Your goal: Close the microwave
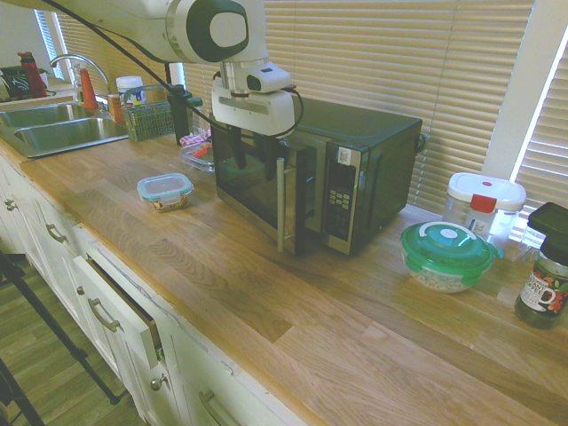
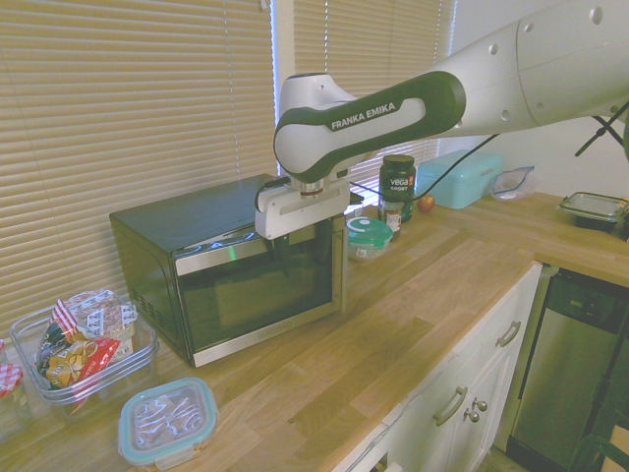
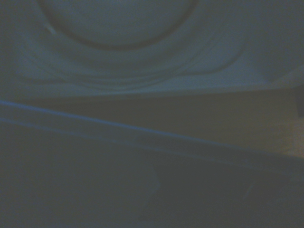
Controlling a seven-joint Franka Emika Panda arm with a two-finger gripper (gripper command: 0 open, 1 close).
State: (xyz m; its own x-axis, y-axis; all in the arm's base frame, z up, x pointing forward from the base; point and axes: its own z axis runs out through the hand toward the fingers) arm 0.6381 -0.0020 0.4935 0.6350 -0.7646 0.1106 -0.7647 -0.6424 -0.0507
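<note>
One pincer (image 1: 255, 170) hangs beside the outer face of a partly open door (image 1: 232, 182) on a black microwave oven (image 1: 377, 133), its two dark fingers wide apart with nothing seen between them. The oven stands on a wooden worktop (image 1: 355, 355), close to the window blinds (image 1: 355, 44). In the first exterior view, its body lies at about 3 o'clock from the pincer, the vertical silver handle (image 1: 281, 206) at about 5; in the second, the oven's top lies toward 10 o'clock.

The door's long axis runs roughly from 10 to 4 o'clock in the first exterior view and from 8 to 2 in the second. In the wrist view, the door's edge (image 3: 142, 135) crosses short of the round turntable (image 3: 116, 28), with a strip of wood showing in the gap. The closing push looks close at hand and should head for the cavity, roughly 2 o'clock in the first exterior view; contact too near the hinge could call for more force.

"FRANKA EMIKA" reads along the white arm (image 2: 378, 113). "VEGA" marks a dark tub (image 2: 397, 184) beyond the oven. Lettering on the oven's lower trim (image 2: 276, 327) and on the dark-lidded jar (image 1: 543, 288) is too small to read surely.
</note>
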